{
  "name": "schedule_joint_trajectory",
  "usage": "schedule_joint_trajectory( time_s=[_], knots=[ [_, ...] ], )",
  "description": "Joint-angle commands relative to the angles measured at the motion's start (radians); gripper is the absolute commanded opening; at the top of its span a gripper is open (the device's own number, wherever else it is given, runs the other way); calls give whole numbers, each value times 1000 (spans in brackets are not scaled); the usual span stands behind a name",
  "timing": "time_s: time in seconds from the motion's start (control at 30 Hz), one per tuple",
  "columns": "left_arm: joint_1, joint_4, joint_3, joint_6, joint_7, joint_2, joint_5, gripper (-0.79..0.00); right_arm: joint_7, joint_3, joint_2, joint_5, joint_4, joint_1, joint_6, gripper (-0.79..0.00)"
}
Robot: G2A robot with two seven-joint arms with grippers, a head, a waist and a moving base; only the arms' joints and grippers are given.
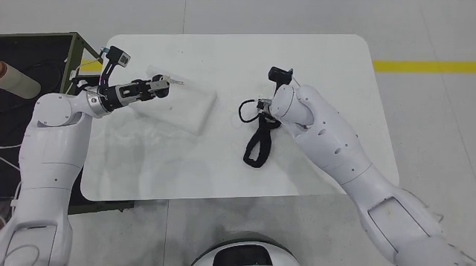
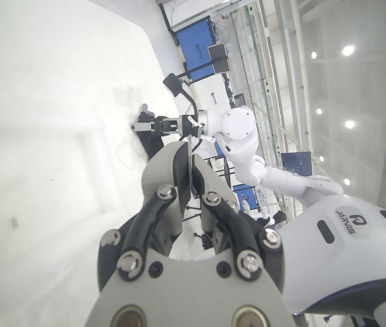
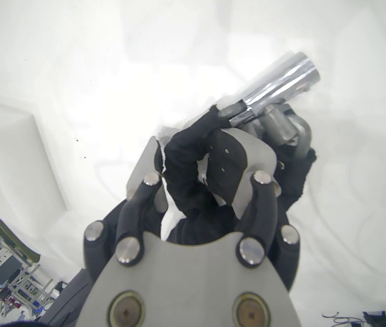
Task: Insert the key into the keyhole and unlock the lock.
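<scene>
Step in hand: only the key appears to be grasped, the right gripper is still closing on the lock, and the two are not yet brought together, so this is judged to be the approach before insertion.
Left end effector: at the left of the tabletop, above a white foam block; its pads are pinched tight on the key, with no gap left between them.
Key: a thin metal blade held edge-on between the pads, its free tip pointing right, towards the other arm.
Right end effector: near the middle of the tabletop, fingers still closing around the black sleeve of the lock, just behind its head.
Lock: a chrome barrel sticks out past the fingertips; the rest of the black sleeve loops across the tabletop on the near side.
Keyhole: cannot be made out on the barrel from these views.
Gap: key tip and barrel are well apart, with bare tabletop between them.
Next move calls for: probably finishing the grip on the lock and turning the barrel so its keyed end faces left, then bringing the blade in along the barrel's axis with its flat matched to the slot, while the right arm holds steady.
Then: a twist of the key should free the lock.
</scene>
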Motion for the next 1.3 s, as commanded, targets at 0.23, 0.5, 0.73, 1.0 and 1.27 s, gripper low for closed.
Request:
schedule_joint_trajectory(
  time_s=[0.23,0.5,0.73,1.0,1.27],
  knots=[
    [0,0,0,0,0,0,0,-785,26,-27,22,72,-95,23,-26,-785],
    [0,0,0,0,0,0,0,-785,332,73,112,16,-326,-69,-332,-785],
    [0,0,0,0,0,0,0,-785,435,133,139,-131,-318,-152,-435,-785],
    [0,0,0,0,0,0,0,-785,448,137,103,-209,-272,-157,-447,-489],
    [0,0,0,0,0,0,0,-785,423,198,65,-321,-286,-188,-423,-440]
  ],
)
